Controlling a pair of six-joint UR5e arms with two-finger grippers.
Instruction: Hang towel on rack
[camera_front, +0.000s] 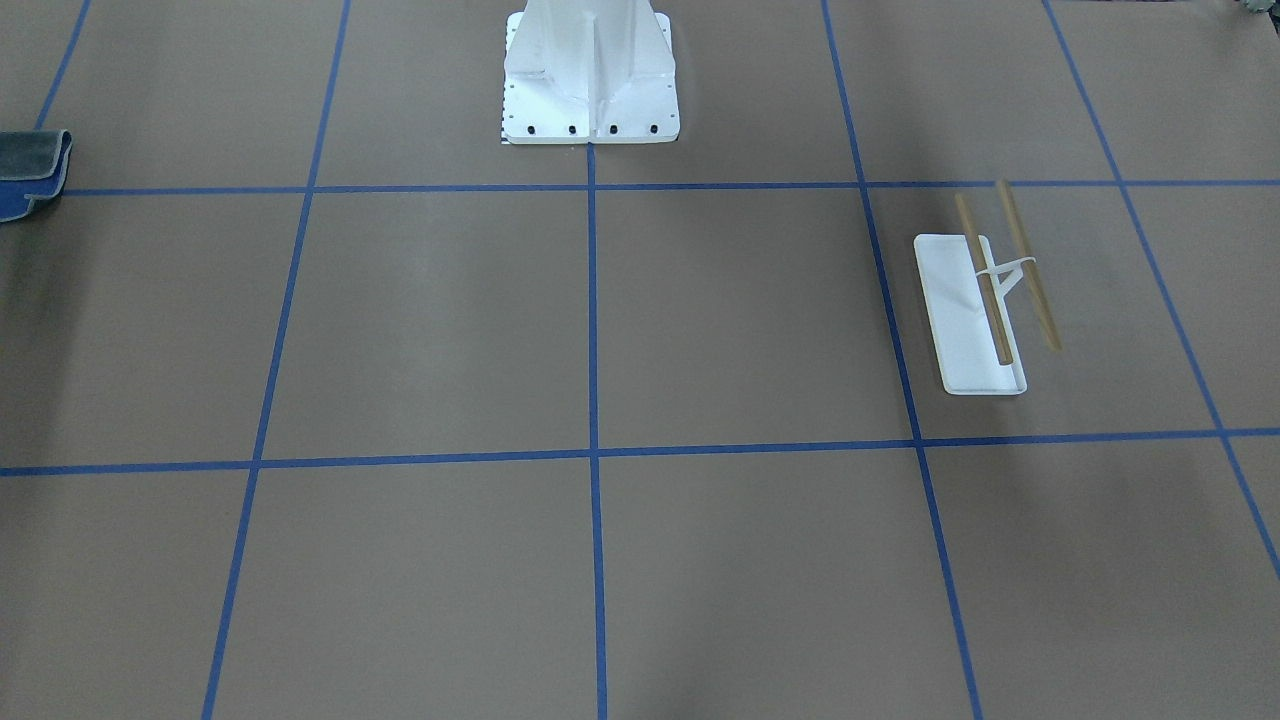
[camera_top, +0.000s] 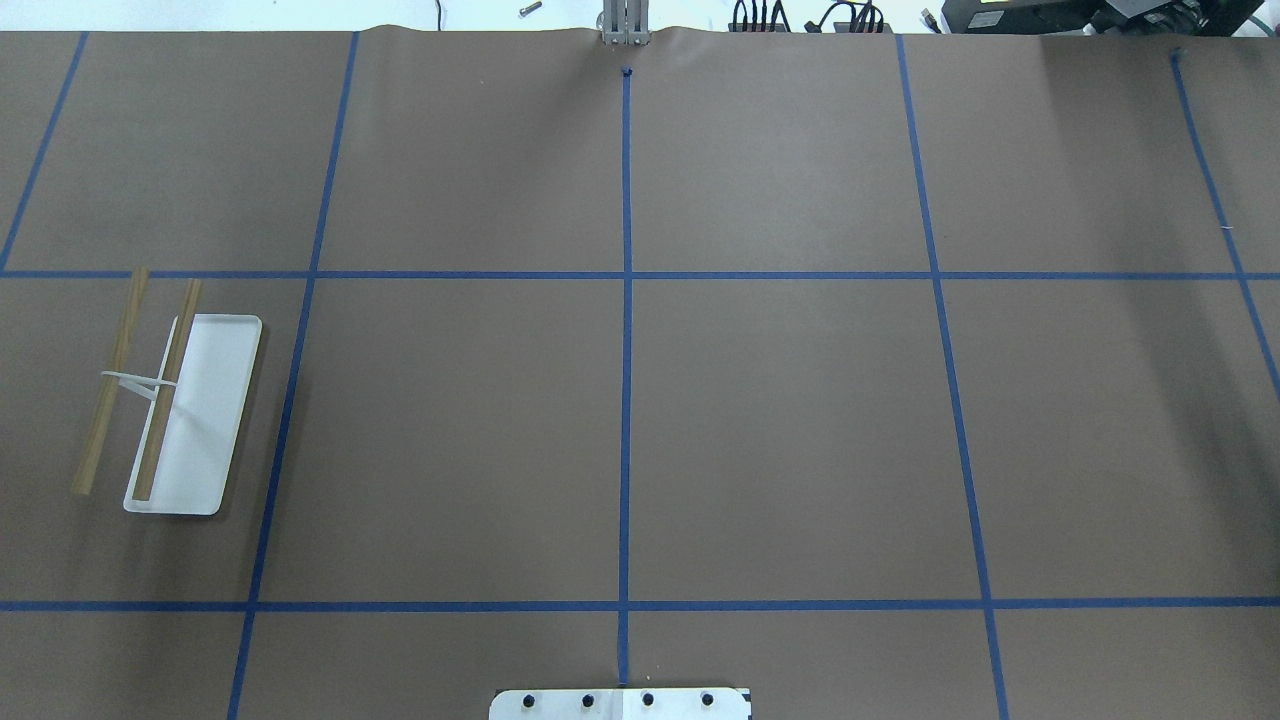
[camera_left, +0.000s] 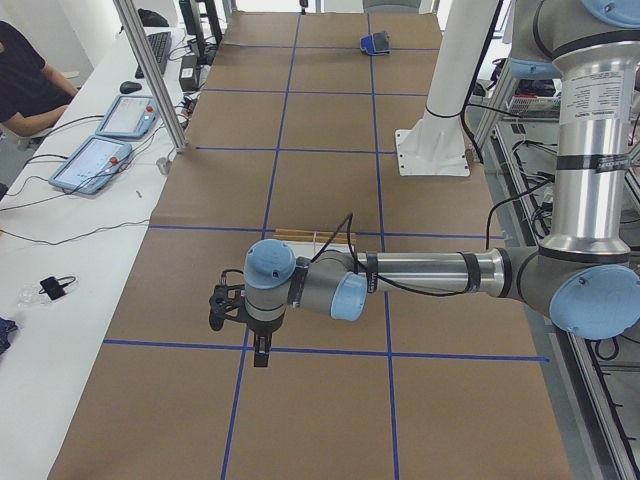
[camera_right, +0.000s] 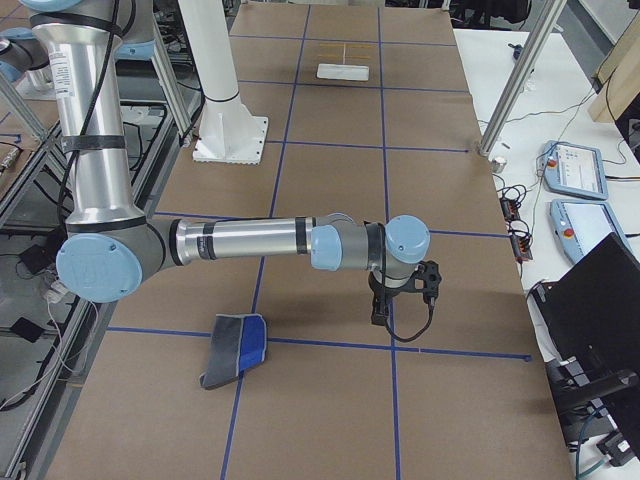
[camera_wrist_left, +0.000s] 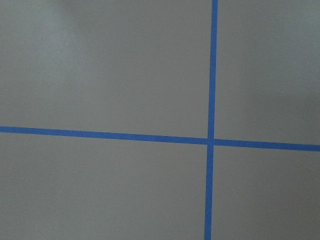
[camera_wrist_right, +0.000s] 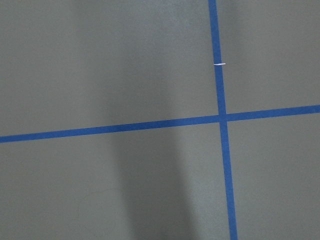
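The towel (camera_front: 30, 175) lies folded on the table, blue and dark grey, at the robot's far right; it also shows in the exterior right view (camera_right: 235, 350) and small in the exterior left view (camera_left: 376, 42). The rack (camera_front: 960, 310) stands on the robot's left side, with a white tray base and two tan rods, both bare; it also shows in the overhead view (camera_top: 210, 400). My left gripper (camera_left: 258, 355) hangs above the table near the rack. My right gripper (camera_right: 380, 318) hangs farther forward than the towel. Both are open.
The white bolted pedestal (camera_front: 590, 80) stands at the table's middle near edge. Blue tape lines cross the brown table. Aluminium posts (camera_left: 150, 75) and tablets (camera_left: 95, 160) stand on the operators' side. A person (camera_left: 25, 80) sits there.
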